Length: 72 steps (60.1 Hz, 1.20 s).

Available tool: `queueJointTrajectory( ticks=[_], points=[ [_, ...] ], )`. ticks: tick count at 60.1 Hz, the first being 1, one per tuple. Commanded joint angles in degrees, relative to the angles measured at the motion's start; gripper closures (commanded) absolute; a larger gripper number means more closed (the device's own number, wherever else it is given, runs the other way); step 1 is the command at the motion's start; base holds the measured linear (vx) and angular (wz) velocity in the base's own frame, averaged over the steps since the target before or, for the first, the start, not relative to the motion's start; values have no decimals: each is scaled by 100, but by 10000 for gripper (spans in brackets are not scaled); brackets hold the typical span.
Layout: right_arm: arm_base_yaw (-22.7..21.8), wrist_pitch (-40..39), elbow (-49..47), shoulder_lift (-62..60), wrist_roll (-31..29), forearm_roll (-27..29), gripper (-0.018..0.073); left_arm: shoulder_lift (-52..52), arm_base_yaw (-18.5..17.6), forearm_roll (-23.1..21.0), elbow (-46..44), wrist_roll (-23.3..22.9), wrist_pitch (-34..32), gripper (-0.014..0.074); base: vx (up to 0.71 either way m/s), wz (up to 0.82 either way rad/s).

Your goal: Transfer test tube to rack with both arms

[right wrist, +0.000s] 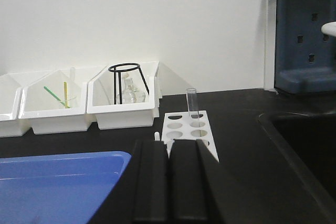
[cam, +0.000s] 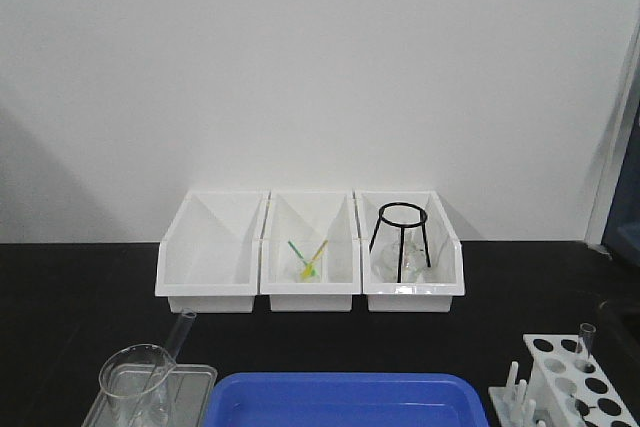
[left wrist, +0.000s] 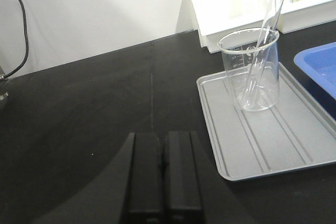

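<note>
Over on the left, the left gripper sits low over the black bench with its jaws pressed together and nothing between them. Just ahead to its right lies the grey tray, and on it stands the beaker. And there's our piece: the test tube is inside that beaker, foot on the bottom, leaning on the rim, its top half poking well clear of the glass.

How will it handle? My read is light, stiff, smooth, slippery, and quick to crack under a hard pinch. The best place to hold it looks to be that exposed upper stretch, a little below the open mouth, with a soft squeeze. It should come out along its own lean, or it could lever on the rim and tip the beaker. Those jaws must open first.

Moving across, the blue tray fills the middle. Then the rack on the right, with a second tube standing upright in a far hole and several holes free. The right gripper is low, just short of the rack, jaws closed on nothing. For the handover it would want the tube's lower body.
</note>
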Motion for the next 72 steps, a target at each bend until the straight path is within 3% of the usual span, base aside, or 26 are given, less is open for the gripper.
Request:
queueJointTrajectory(
  ticks=[1,9,23,26,32,39,47,56,72],
  points=[
    [-5,-486,83,-18,12,-72,567,-38,-30,-324,-158,-340,-838,600,0,0],
    [-5,-552,83,-18,12,-72,567,-38,-30,-748,-163,-680,-1172,600,0,0],
    [-5,-1091,-116,-18,12,-72,567,-38,-30,-741,-251,-681,-2512,600,0,0],
    [-5,-1004,-415,-6,12,-72,567,-32,-30,-746,-394,-876,-2748,600,0,0],
    [-5,-623,-1331,133,-85,-136,567,14,-30,-733,-1151,-1293,-2475,600,0,0],
    [-5,-197,-2621,832,-331,-422,567,562,-30,-687,-2331,-1037,-2037,600,0,0],
    [-5,-183,-3893,2098,-342,-595,567,2072,-30,-687,-3655,-905,-1929,600,0,-1],
    [-5,-183,-4496,3172,-331,-572,567,3580,-30,-693,-4432,-913,-1972,600,0,1],
    [-5,-302,-4529,4011,-154,-501,553,4631,-30,-689,-4679,-913,-2208,588,0,0]
  ],
)
